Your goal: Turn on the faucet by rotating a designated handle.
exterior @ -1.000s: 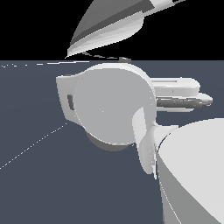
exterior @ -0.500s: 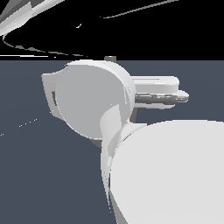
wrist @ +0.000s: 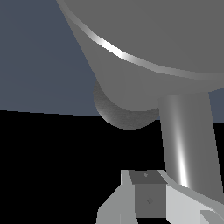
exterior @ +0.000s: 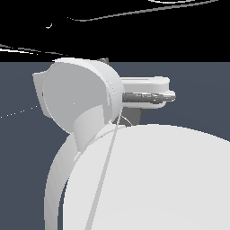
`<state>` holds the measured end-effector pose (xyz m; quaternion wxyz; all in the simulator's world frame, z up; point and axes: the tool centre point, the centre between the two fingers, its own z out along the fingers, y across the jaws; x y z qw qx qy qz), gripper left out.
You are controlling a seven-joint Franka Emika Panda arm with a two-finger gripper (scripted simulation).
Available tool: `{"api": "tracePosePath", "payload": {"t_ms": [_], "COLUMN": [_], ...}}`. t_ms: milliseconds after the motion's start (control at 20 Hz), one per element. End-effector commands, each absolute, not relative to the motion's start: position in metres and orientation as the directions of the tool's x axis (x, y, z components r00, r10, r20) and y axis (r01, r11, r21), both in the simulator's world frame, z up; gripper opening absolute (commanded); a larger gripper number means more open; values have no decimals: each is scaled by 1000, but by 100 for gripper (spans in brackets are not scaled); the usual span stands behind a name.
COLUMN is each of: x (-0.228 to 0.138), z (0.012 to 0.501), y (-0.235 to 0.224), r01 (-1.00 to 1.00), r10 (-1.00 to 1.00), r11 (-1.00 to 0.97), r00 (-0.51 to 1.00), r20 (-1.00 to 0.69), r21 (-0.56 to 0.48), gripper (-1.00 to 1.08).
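Observation:
In the wrist view the faucet [wrist: 148,39] fills the upper part as a thick, smooth grey cylinder. Its darker rough round base [wrist: 124,114] shows behind it. The handle [wrist: 187,140], a shiny grey rod, runs from the cylinder down to my gripper [wrist: 151,186]. The fingers [wrist: 120,203] stand close together with no gap showing, and the handle passes right beside them; contact is unclear. In the exterior view my gripper [exterior: 155,94] sticks out toward the exterior view's right behind the arm. The faucet and handle are mostly hidden there.
My arm's large white links [exterior: 148,179] take up most of the exterior view, with a rounded white joint [exterior: 76,96] above them. A dark blue-grey floor [exterior: 197,112] lies behind.
In the exterior view the arm's lower white link has swelled to cover the bottom half. The rounded joint and the gripper have shifted toward the exterior view's left.

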<state>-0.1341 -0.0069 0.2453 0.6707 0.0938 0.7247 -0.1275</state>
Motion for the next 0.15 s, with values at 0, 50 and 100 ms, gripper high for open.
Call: {"api": "tracePosePath", "payload": {"t_ms": [0, 50, 100], "x": [-123, -122, -122], "z": [286, 287, 287], "y": [19, 21, 21], "r01": [258, 258, 258], "r10": [-1, 0, 0], "r11": [966, 966, 966], "r00": [-4, -1, -1], "r20": [-1000, -1000, -1000], "r21": [-1, 0, 0], "gripper": [-100, -100, -100]}}
